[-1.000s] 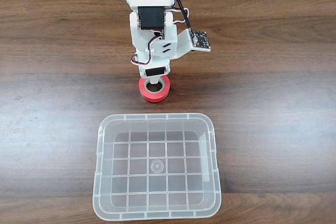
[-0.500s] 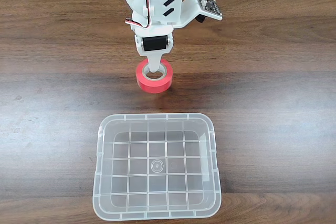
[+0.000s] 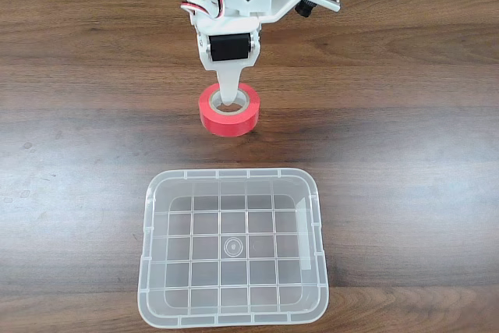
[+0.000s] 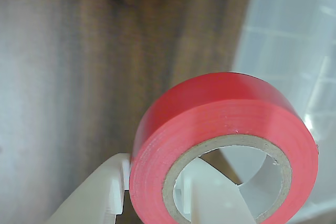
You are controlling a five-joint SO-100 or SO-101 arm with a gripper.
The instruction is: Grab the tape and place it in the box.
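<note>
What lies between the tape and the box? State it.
In the fixed view, only bare wooden table separates the red tape, pinched through its core by the gripper, from the clear box.

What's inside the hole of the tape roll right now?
One white finger of the gripper pokes through the tape core; the other finger presses the roll's outer wall. Through the hole, part of the box shows. The fingertip is hidden.

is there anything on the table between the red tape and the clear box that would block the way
Nothing visible. In the fixed view, only bare wooden table lies between the tape and the box. The gripper already has the roll, one jaw through its core and one outside, as the wrist view shows.
</note>
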